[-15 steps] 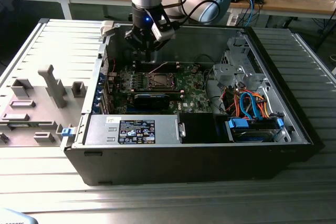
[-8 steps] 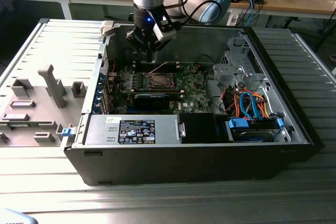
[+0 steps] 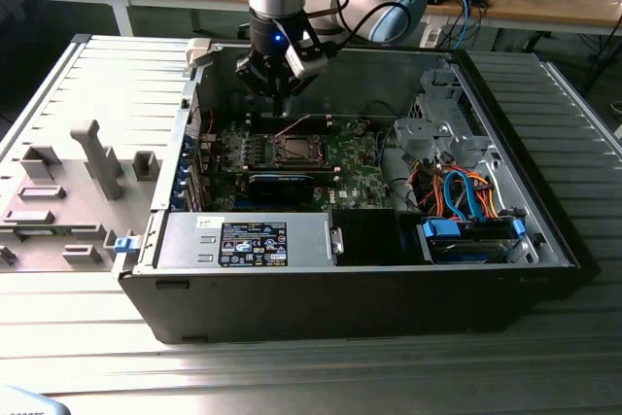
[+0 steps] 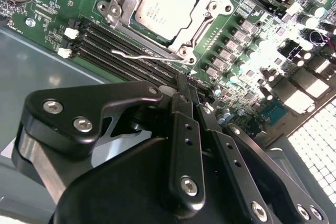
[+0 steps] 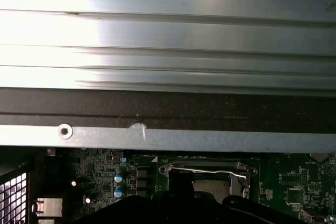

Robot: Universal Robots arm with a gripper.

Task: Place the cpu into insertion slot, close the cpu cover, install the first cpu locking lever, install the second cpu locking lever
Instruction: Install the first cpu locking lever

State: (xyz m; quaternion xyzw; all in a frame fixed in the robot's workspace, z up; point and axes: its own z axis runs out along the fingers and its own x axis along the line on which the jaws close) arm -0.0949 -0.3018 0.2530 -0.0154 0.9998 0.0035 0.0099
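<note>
The cpu (image 4: 163, 6), a square chip with a silver-grey top, lies in its socket on the green motherboard (image 3: 350, 167). The cpu cover (image 4: 212, 10), a silvery frame, lies flat around it. A thin wire locking lever (image 4: 142, 53) stands raised from the socket corner nearest my gripper; it is not latched. My gripper (image 4: 188, 85) hangs above the board just off that corner, fingers (image 4: 181, 129) shut together with nothing between them. In the exterior view the gripper (image 3: 280, 109) is over the far side of the socket (image 3: 292, 150). The first wrist view shows the lever (image 5: 210, 170) and cover (image 5: 247, 174).
Black memory slots (image 4: 121, 51) lie between gripper and socket. A long black card (image 3: 282, 185), the power supply (image 3: 253, 240) and a drive cage with orange and blue cables (image 3: 466, 201) fill the open case (image 3: 340, 308). A grey fixture tray (image 3: 78, 182) sits at the exterior view's left.
</note>
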